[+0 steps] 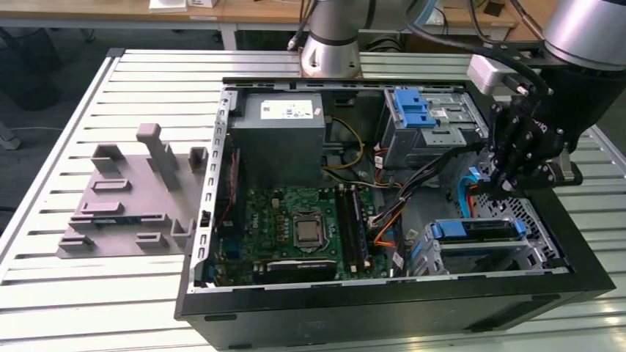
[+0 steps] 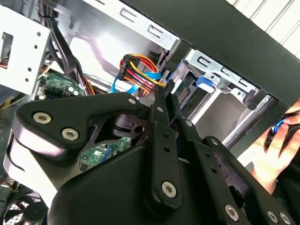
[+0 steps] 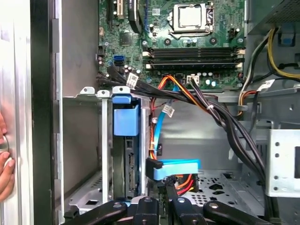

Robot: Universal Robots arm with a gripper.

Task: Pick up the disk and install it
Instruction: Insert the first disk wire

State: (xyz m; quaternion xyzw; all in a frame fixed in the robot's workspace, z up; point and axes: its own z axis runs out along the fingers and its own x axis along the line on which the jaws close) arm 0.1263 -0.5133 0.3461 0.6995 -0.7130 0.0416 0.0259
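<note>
The black robot gripper (image 1: 511,176), fingers closed on the blue flat data cable, hangs at centre right of the exterior view inside the open black computer case (image 1: 391,308). Just below it, the silver disk with blue rail frame (image 1: 474,231) sits edge-up in its metal drive cage (image 1: 533,253). Any push should, I judge, stay square and avoid the blue flat data cable (image 3: 176,168).
</note>
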